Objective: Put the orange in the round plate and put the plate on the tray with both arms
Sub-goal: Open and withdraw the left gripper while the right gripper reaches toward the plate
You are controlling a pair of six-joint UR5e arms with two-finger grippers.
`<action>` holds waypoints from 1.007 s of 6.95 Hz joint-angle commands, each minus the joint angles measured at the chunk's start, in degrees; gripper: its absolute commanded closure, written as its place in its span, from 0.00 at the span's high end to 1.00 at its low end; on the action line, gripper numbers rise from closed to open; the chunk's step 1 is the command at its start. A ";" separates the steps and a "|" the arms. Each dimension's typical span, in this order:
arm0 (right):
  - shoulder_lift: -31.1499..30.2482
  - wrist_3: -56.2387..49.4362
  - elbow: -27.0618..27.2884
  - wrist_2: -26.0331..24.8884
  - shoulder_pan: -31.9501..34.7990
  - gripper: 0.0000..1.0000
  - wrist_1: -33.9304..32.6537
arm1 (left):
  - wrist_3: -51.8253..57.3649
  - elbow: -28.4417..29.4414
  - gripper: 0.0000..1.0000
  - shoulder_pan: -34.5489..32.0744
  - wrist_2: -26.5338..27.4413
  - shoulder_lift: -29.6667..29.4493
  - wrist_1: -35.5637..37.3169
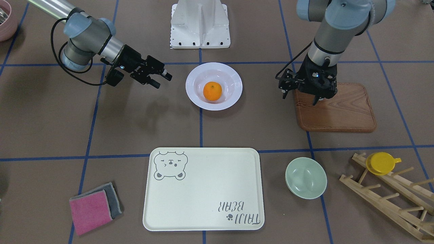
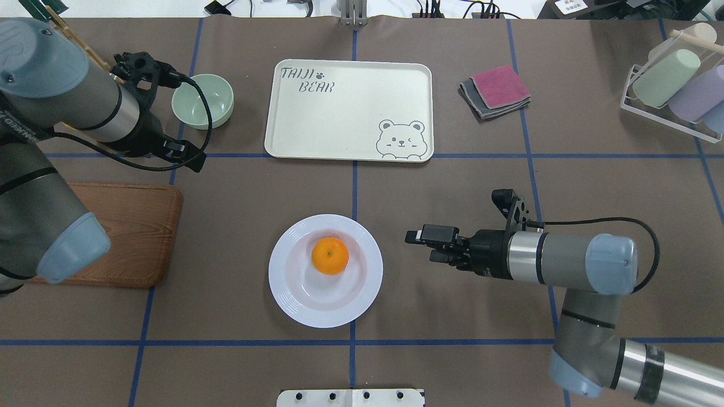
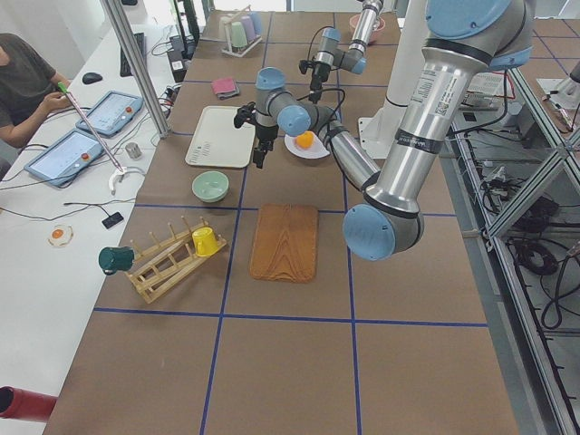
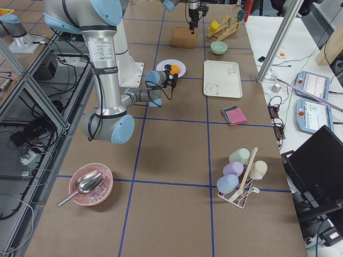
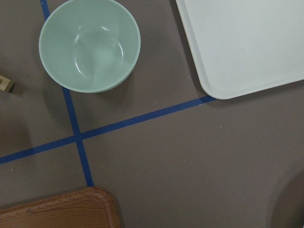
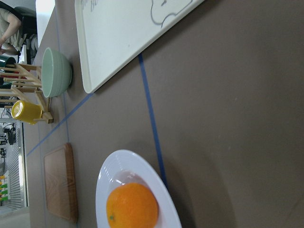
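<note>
The round plate [image 2: 285, 297] holding the orange [image 2: 330, 255] lies just ahead of my right gripper [image 2: 424, 246], fingers [image 2: 434, 232] spread, empty; left gripper [image 1: 314, 97] farther, also spread.

I record the orange [image 2: 330, 255], small, round and bright, sitting in the well of the round plate [image 2: 285, 294], slightly far of centre. The plate is white, glossy and deep with a ribbed rim. It rests flat on the near side of the table, midway between left and right. The tray [image 2: 339, 124] is cream and rectangular, with a bear drawing and "TAIJI BEAR" lettering. It lies flat on the far side, well apart from the plate. The right gripper [image 2: 423, 245] hovers slanted downward near the plate's right rim, fingers parted. The left gripper [image 1: 320, 96] hangs pointing down, well left of the plate; its fingers are parted.
</note>
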 commanded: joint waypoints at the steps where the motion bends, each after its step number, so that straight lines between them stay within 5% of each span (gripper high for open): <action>1: 0.93 -0.24 -0.52 -6.95 -6.82 1.00 -0.07 | 12.77 2.85 0.99 -8.32 -5.65 2.64 0.07; 3: 0.93 -0.42 -1.14 -13.02 -9.74 0.99 -0.07 | 25.26 8.73 0.99 -16.33 -11.38 2.83 0.07; 7: 7.24 0.11 -6.39 -26.36 -11.68 0.94 -0.07 | 31.46 10.78 0.99 -18.83 -11.58 4.32 -0.02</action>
